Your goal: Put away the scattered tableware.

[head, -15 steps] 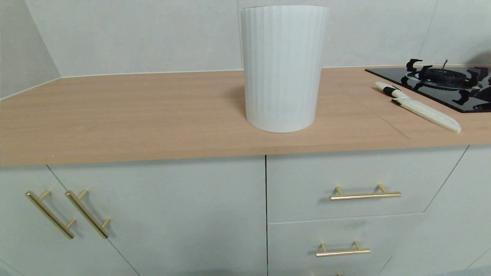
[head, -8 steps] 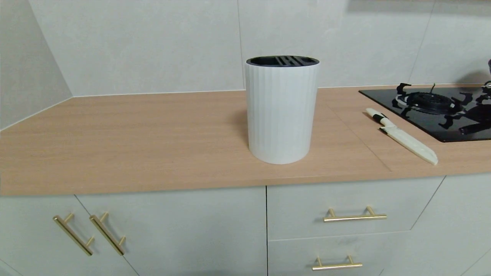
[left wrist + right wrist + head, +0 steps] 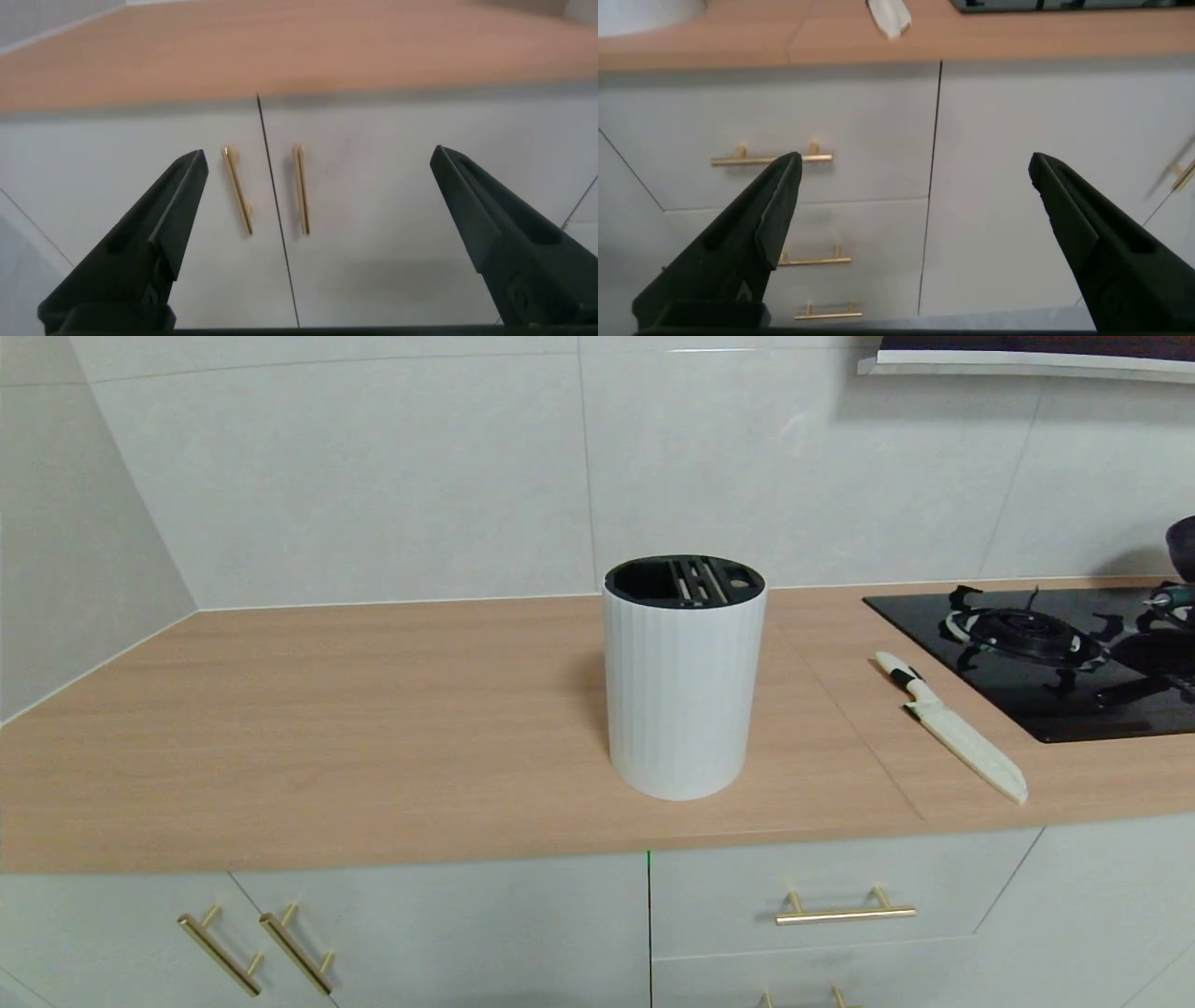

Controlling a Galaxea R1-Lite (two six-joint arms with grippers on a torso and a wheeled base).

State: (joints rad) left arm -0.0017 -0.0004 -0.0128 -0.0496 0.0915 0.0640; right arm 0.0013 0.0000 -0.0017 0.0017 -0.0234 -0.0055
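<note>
A white ribbed knife holder (image 3: 683,681) with a black slotted top stands upright near the front of the wooden counter (image 3: 373,709). To its right a white knife (image 3: 952,737) with a black band on its handle lies flat, its tip toward the counter's front edge; that tip (image 3: 889,16) shows in the right wrist view. My left gripper (image 3: 318,233) is open, held low in front of the cabinet doors with two gold handles (image 3: 271,189). My right gripper (image 3: 915,233) is open too, facing the drawer fronts (image 3: 772,159) below the knife.
A black gas hob (image 3: 1036,653) with burner grates sits at the counter's right end, with a dark pan's edge (image 3: 1181,546) behind it. Tiled walls close the back and left. Grey cabinets with gold handles (image 3: 845,913) run below the counter.
The head camera has risen and tilted, so the whole scene sits lower in view and the holder's black top now shows. Holder and knife have not moved on the counter.
</note>
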